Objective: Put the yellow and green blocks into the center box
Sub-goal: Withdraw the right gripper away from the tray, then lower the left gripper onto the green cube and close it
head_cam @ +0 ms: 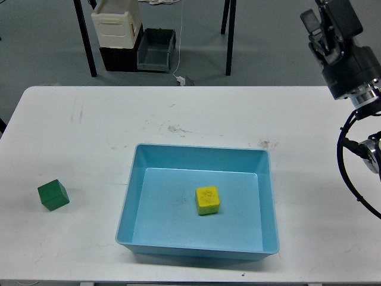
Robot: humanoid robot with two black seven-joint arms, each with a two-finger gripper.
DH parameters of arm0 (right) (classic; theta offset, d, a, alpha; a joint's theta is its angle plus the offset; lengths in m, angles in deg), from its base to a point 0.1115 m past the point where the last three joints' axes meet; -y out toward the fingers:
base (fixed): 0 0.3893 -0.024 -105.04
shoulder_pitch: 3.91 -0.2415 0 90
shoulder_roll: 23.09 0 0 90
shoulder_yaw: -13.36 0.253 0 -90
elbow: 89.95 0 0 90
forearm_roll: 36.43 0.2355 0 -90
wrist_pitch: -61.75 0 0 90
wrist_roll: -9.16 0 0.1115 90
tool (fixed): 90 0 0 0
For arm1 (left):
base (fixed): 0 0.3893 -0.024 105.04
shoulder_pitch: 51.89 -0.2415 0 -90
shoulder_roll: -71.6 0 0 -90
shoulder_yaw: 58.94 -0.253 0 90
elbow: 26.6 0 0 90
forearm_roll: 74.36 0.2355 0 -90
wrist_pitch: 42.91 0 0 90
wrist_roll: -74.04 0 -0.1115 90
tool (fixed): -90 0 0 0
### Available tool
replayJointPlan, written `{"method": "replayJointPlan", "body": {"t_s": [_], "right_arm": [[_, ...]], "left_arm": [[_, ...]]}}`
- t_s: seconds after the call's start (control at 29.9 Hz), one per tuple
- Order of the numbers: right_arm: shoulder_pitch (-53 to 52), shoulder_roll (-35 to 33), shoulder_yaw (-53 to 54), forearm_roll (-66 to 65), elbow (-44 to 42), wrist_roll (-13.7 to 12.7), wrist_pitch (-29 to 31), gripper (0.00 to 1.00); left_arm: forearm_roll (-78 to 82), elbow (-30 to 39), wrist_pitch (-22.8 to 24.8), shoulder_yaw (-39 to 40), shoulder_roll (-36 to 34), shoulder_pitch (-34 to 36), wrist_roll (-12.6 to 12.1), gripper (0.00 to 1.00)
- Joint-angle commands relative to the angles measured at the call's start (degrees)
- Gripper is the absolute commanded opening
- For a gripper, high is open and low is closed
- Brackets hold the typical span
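A yellow block [208, 200] lies inside the light blue center box [137, 179], a little right of its middle. A green block [53, 195] sits on the white table [89, 131] at the far left, well apart from the box. My right arm rises at the far right edge. Its gripper end [326, 18] is high at the top right, far from both blocks, dark and cut off by the frame's top edge, so its fingers cannot be told apart. It holds nothing that I can see. My left arm is out of view.
Beyond the table's far edge, on the floor, stand a cream crate [116, 24] on a black box, a grey bin [156, 50] and dark table legs [84, 39]. My right arm's cables and joints [363, 155] hang over the table's right edge.
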Motion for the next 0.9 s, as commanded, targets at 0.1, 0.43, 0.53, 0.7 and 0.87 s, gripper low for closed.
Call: {"method": "replayJointPlan", "body": {"t_s": [0.1, 0.43, 0.53, 0.7, 0.87], "right_arm": [[12.42, 1.02, 4.27, 2.75, 5.8, 0.19, -0.58, 0.97], [23.41, 2.69, 8.67, 5.83, 10.46, 0.37, -2.52, 0.97], [24.65, 2.69, 8.93, 6.53, 10.64, 0.45, -2.6, 0.97], [25.44, 3.13, 9.02, 7.32, 10.64, 0.63, -2.69, 0.97], [26.05, 3.83, 9.02, 7.32, 10.55, 0.72, -2.69, 0.97]], "left_arm": [[14.39, 4.27, -0.01, -11.03, -0.69, 4.05, -0.01, 1.0], [29.42, 7.0, -0.01, -28.08, -0.43, 6.69, -0.01, 1.0], [34.38, 6.65, -0.01, -32.04, -0.17, 6.96, -0.01, 1.0], [34.38, 4.99, -0.01, -33.54, 2.29, 8.19, -0.01, 1.0], [34.38, 0.68, -0.01, -35.03, 5.28, 9.94, -0.01, 1.0]]}}
